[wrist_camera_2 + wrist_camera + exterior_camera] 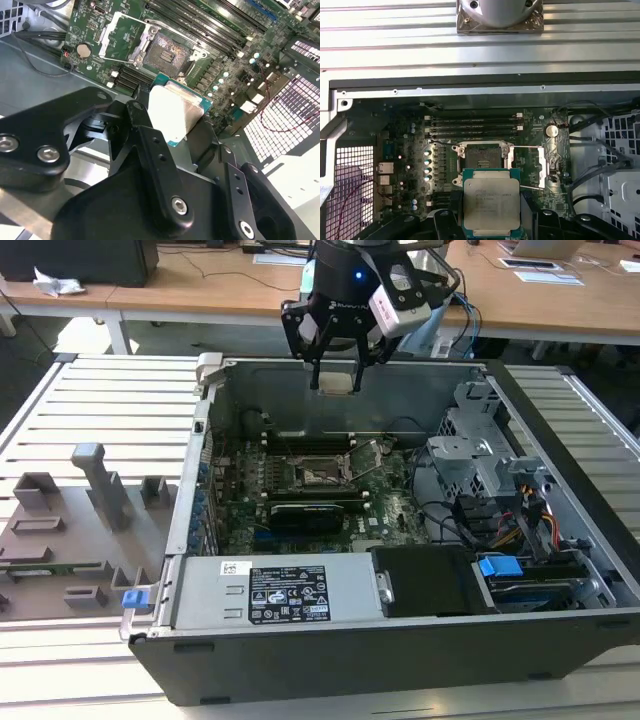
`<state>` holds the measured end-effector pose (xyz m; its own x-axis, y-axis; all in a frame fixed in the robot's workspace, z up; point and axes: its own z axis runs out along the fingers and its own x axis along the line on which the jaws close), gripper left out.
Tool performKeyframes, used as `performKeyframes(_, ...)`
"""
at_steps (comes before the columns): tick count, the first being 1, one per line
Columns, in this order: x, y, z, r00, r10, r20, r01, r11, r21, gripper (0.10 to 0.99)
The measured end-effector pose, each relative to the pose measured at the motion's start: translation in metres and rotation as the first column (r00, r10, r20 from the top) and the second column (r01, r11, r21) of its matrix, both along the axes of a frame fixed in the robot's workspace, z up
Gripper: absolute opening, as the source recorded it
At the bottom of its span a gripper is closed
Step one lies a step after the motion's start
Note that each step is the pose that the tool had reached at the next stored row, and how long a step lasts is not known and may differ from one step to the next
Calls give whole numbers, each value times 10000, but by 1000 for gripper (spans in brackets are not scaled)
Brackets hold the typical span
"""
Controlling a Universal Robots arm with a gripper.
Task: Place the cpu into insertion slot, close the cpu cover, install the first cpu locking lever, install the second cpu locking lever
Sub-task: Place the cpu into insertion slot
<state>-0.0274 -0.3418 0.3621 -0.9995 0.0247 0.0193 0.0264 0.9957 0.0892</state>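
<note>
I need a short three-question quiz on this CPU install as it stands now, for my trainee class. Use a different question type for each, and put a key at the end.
1. True or false: the cpu lies in the insertion slot.
2. Fill in: the gripper is shut on the ____.
3. Pick one: the cpu cover is A) shut over the slot, B) swung open beside the slot, C) clamped in the gripper.
Key: 1 false; 2 cpu; 3 B.
</note>
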Motion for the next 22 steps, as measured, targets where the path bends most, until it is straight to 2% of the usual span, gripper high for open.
performKeyframes(11, 0, 0, -82, 10000, 0, 0, 0, 10000, -1, 545)
performKeyframes(22, 0, 0, -127, 10000, 0, 0, 0, 10000, 0, 545)
